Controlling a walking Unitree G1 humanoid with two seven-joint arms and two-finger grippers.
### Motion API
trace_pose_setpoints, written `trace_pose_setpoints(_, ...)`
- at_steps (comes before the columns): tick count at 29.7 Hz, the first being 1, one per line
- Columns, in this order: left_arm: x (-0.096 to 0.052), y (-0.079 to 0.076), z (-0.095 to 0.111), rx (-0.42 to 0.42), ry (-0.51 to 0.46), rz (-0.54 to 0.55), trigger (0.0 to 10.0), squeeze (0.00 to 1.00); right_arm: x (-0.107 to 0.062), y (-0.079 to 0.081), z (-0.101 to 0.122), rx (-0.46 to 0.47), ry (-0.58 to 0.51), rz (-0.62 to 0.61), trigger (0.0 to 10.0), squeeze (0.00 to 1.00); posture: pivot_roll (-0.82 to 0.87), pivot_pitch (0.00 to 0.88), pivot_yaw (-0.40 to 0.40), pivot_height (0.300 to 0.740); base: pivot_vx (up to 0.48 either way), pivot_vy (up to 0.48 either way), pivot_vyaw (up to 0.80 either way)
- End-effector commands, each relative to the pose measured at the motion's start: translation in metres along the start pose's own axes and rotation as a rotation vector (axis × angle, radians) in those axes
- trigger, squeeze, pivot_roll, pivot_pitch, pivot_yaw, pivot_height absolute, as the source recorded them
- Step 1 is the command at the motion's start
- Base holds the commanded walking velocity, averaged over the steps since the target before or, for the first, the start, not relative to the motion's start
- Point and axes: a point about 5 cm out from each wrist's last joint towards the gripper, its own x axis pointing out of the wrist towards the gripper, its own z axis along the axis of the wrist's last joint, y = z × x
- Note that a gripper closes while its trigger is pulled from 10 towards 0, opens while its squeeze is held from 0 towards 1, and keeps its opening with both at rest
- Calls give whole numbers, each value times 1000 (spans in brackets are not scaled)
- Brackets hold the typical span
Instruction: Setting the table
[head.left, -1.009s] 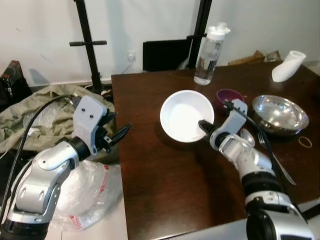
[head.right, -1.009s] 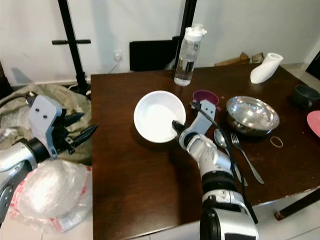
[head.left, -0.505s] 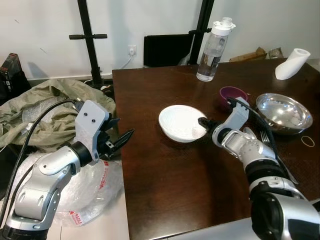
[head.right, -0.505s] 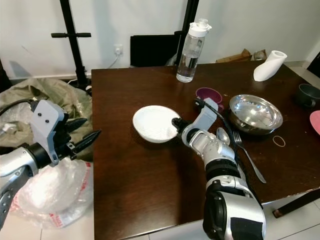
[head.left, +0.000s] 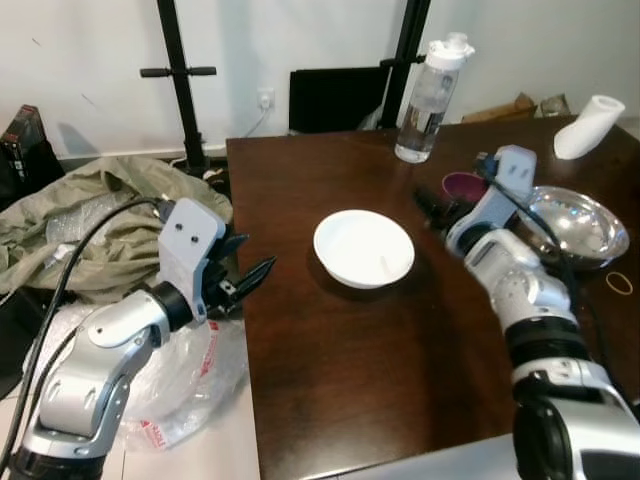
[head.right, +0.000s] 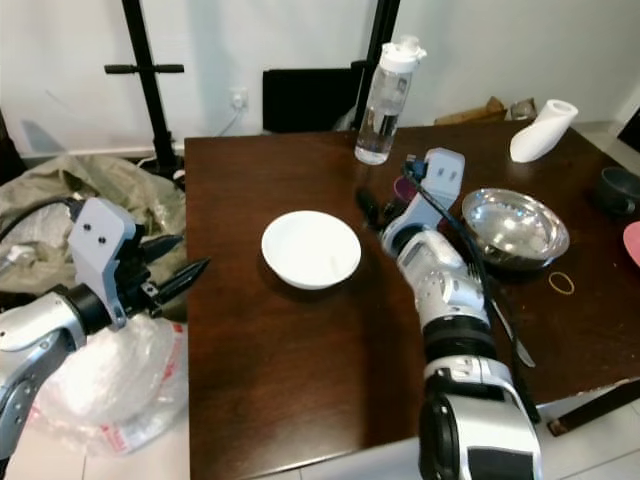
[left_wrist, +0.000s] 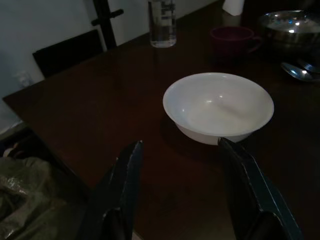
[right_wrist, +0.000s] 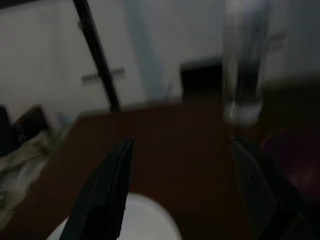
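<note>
A white bowl sits upright on the dark wooden table, left of centre, with nothing touching it. My right gripper hovers just to the bowl's right, above the table, open and empty; in the right wrist view its fingers stand wide apart over the bowl's rim. My left gripper hangs off the table's left edge, open, pointing toward the bowl.
Behind the bowl stands a clear water bottle. To the right are a purple cup, a steel bowl, cutlery and a rubber band. An olive cloth and a plastic bag lie on the floor at left.
The bowl, held tilted by my right gripper a second ago, now rests flat on the table. The right gripper has let go and drawn back up to the right.
</note>
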Motion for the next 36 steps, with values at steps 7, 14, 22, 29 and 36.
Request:
trace_pose_setpoints(7, -7, -15, -32, -3, 123, 104, 10000, 0, -90, 44, -35, -86, -6, 26, 10000, 0, 40, 142, 63, 740, 0, 0, 0)
trace_pose_setpoints(14, -12, -23, -52, -72, 168, 205, 10000, 0, -123, 48, -61, -29, 58, -68, 10000, 0, 19, 138, 80, 740, 0, 0, 0)
trace_pose_setpoints(22, -4, -25, -62, -122, 176, 340, 10000, 0, -107, 44, -45, -69, 13, -90, 10000, 0, 21, 119, 66, 740, 0, 0, 0)
trace_pose_setpoints(29, -3, -25, -63, -138, 178, 361, 10000, 0, -108, 44, -49, -54, 27, -94, 10000, 0, 23, 115, 65, 740, 0, 0, 0)
trace_pose_setpoints(36, -1, -25, -64, -140, 176, 373, 10000, 0, -109, 42, -52, -44, 43, -112, 10000, 0, 21, 117, 67, 740, 0, 0, 0)
